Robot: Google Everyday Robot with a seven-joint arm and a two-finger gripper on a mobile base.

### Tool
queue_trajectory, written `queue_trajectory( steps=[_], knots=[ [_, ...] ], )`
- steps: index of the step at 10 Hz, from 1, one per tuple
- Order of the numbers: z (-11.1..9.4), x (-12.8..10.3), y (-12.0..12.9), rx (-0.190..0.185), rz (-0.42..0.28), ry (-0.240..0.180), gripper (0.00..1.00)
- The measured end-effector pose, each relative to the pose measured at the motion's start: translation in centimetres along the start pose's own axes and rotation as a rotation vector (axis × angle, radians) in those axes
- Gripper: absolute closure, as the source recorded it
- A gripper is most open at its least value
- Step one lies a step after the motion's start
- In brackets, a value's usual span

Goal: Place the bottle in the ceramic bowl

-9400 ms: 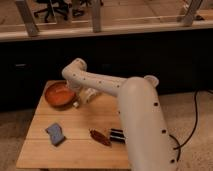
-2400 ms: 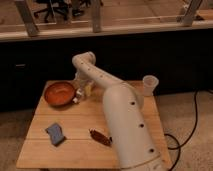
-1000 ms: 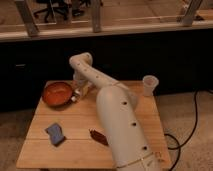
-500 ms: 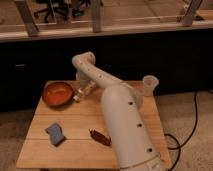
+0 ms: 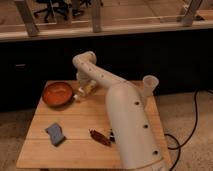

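Observation:
The ceramic bowl (image 5: pixel 56 93), orange-red and shallow, sits at the back left of the wooden table (image 5: pixel 75 117). My gripper (image 5: pixel 81 93) hangs low just right of the bowl's rim, at the end of the white arm (image 5: pixel 125 115) that reaches in from the front right. It is shut, and a small pale thing shows at its tip beside the bowl, not over it. Whether that is a bottle or only a fingertip, and whether any bottle there touches the table, I cannot tell.
A translucent white cup (image 5: pixel 149 84) stands at the table's back right corner. A blue-grey block (image 5: pixel 55 134) lies front left. A dark reddish-brown oblong thing (image 5: pixel 100 138) lies near the arm's base. A dark wall runs behind the table.
The gripper has edged a little to the right, away from the bowl's rim. The bowl has also shifted slightly to the left.

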Motion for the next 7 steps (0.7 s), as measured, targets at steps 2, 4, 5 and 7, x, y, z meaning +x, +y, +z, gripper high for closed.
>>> queue_trajectory(
  steps=[2, 4, 5, 7],
  knots=[
    [-0.7, 0.0, 0.0, 0.021, 0.004, 0.005, 1.0],
    [-2.1, -0.2, 0.1, 0.057, 0.009, 0.013, 1.0],
    [-2.9, -0.2, 0.1, 0.072, 0.011, 0.017, 1.0],
    [-4.0, -0.1, 0.3, 0.101, 0.015, 0.025, 1.0]
  ],
)
